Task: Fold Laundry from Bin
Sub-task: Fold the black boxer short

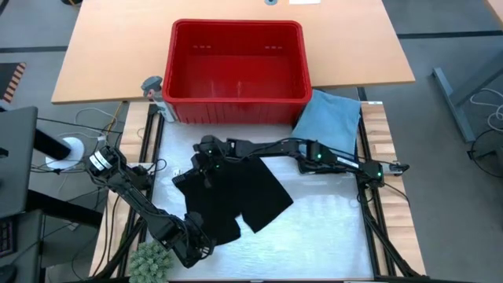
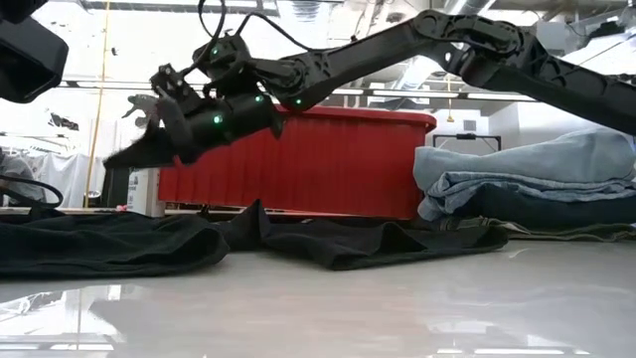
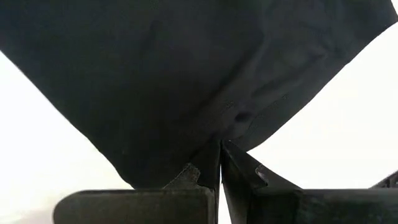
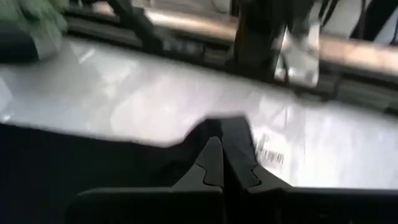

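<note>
The red bin (image 1: 236, 71) looks emptied and folded blue laundry (image 1: 328, 118) sits stacked at its four o'clock, while the black garment (image 1: 236, 196) lies spread out on the bench (image 1: 330, 236), the left claw (image 1: 196, 245) pinching its seven o'clock corner and the right claw (image 1: 206, 149) pressed together over its eleven o'clock edge.

One red bin (image 1: 237, 71), one black garment (image 1: 236, 196), one folded blue stack (image 1: 330, 119)

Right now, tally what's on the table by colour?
Black garment, spread flat: 1
Light blue folded laundry pile: 1, layer count unclear
Red bin: 1
Green fuzzy item at the table's near-left corner: 1
Total: 4
</note>
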Tool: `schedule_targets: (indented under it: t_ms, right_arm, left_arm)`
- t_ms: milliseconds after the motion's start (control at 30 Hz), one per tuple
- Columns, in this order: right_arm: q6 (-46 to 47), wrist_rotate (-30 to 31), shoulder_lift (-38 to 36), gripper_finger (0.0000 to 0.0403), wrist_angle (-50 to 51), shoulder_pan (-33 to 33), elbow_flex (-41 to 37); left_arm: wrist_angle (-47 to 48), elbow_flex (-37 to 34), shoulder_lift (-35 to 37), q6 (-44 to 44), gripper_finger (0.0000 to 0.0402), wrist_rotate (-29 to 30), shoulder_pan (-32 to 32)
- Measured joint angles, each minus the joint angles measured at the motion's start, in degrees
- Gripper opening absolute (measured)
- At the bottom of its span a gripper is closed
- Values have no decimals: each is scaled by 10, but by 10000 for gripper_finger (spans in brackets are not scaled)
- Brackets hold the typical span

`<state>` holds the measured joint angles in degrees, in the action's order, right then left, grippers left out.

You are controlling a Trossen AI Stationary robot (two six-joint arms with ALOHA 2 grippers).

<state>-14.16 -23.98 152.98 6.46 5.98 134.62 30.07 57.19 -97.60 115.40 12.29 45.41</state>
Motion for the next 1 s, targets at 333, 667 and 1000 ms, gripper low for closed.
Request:
schedule_targets:
  t_ms: [333, 667, 1000]
  right_arm:
    - [-6, 31, 35, 14, 61, 0, -2]
    - [22, 63, 40, 14, 73, 10, 0]
    - [43, 45, 39, 14, 100, 33, 0]
  left_arm:
    - [-3, -4, 0, 15, 0, -1, 0]
    - [-104, -5, 0, 49, 0, -20, 9]
    - [82, 57, 7, 82, 0, 103, 22]
